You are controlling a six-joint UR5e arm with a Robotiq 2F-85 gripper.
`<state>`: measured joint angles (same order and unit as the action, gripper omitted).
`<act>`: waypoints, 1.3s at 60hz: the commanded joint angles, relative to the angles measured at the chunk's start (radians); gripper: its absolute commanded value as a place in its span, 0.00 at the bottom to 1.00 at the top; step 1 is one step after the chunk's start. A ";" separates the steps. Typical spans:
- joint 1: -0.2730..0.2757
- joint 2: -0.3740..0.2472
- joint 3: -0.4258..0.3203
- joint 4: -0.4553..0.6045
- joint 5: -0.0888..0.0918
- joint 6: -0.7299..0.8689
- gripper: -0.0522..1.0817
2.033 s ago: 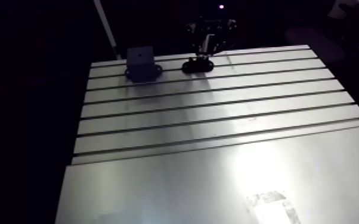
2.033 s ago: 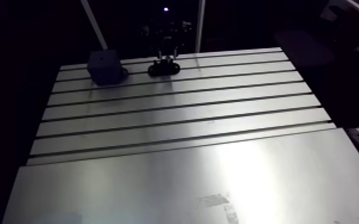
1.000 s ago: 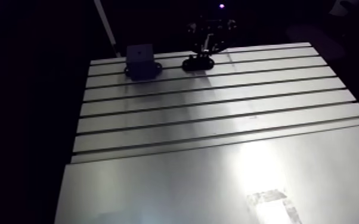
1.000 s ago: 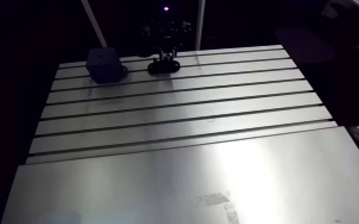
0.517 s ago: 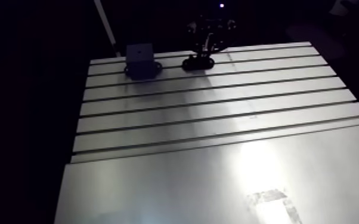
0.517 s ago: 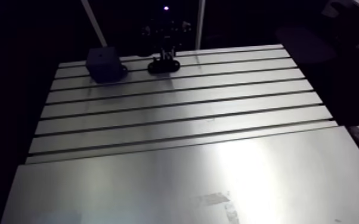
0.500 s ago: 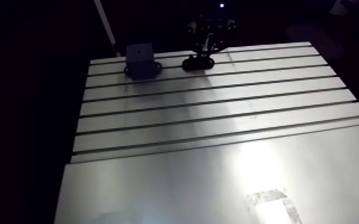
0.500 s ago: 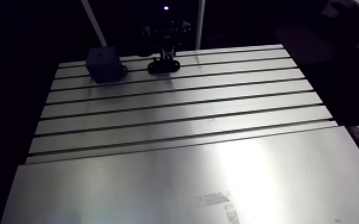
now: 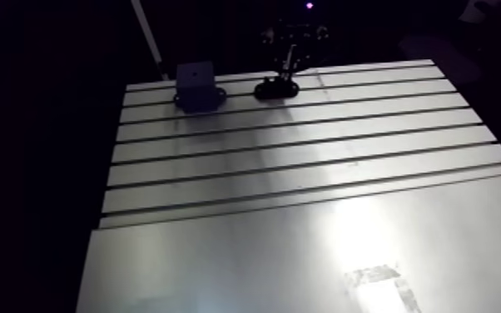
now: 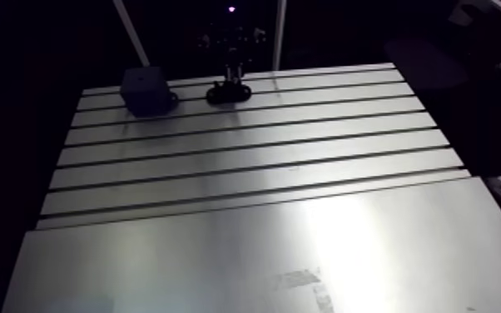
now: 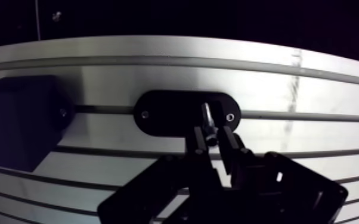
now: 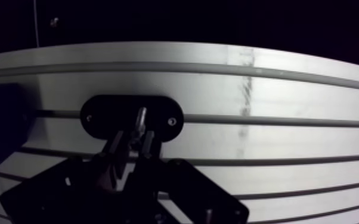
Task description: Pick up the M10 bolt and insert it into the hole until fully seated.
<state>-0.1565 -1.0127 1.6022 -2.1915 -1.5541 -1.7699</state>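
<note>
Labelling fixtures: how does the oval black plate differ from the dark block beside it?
The oval plate lies flat and low; the block stands tall and boxy. The plate sits under the pincer holding the bolt; the block sits off to one side. Both rest on the slotted table.

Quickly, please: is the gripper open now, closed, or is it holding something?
The gripper: closed, holding the small shiny metal bolt over the black oval plate.
</note>
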 commanded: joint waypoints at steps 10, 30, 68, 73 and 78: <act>0.001 -0.008 -0.021 0.002 0.007 0.000 0.77; 0.006 -0.026 -0.053 0.014 0.004 0.000 0.87; 0.089 -0.087 -0.293 0.439 0.004 0.075 0.99; 0.109 -0.068 -0.339 0.494 0.008 0.081 0.99; 0.130 -0.054 -0.370 0.524 0.007 0.089 0.99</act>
<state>-0.0856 -1.0960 1.3489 -1.8292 -1.5500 -1.7061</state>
